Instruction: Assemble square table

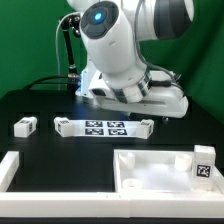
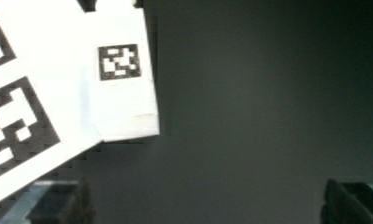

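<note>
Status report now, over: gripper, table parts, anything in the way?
Gripper open, empty. Table panel flat, upright leg at its corner. Loose leg beside marker board, in wrist view. Nothing seen blocking.

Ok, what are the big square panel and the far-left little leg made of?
The square panel looks like matte white plastic: uniform colour, moulded raised rim round a recessed face. The little leg is probably the same plastic, equally white and matte; too small for certainty.

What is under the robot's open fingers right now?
A tagged white leg at the marker board's edge, on the black table. The leg hides part of that edge.
</note>
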Available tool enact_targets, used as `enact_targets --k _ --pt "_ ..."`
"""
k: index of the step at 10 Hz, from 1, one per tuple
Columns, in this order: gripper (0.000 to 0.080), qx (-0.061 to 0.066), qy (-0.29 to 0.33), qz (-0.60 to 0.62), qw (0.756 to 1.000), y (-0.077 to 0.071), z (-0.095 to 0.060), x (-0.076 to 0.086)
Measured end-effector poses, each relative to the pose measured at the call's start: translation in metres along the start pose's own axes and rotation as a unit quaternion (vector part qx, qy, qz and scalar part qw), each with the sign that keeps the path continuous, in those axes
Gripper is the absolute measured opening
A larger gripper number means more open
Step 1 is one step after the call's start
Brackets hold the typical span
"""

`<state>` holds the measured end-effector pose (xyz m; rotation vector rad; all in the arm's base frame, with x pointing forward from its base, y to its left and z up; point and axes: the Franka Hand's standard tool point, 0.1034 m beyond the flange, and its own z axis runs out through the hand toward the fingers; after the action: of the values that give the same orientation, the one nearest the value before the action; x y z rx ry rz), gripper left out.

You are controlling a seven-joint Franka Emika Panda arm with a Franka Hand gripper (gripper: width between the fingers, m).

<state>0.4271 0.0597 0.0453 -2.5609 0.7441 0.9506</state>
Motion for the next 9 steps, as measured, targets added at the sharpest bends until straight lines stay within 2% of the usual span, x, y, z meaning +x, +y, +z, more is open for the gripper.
enact_targets --k 1,6,8,9 --pt "0.0649 -0.004 -0.02 -0.015 1.0 0.009 0.008 -0.005" --pt "0.0649 -0.003 -0.018 -0.007 1.0 0.009 0.007 -0.003" --pt "0.0649 0.021 -0.068 -0.002 0.997 0.019 0.019 -0.006" --pt "0.0649 0.02 -0.066 0.002 0.998 0.02 0.019 -0.003"
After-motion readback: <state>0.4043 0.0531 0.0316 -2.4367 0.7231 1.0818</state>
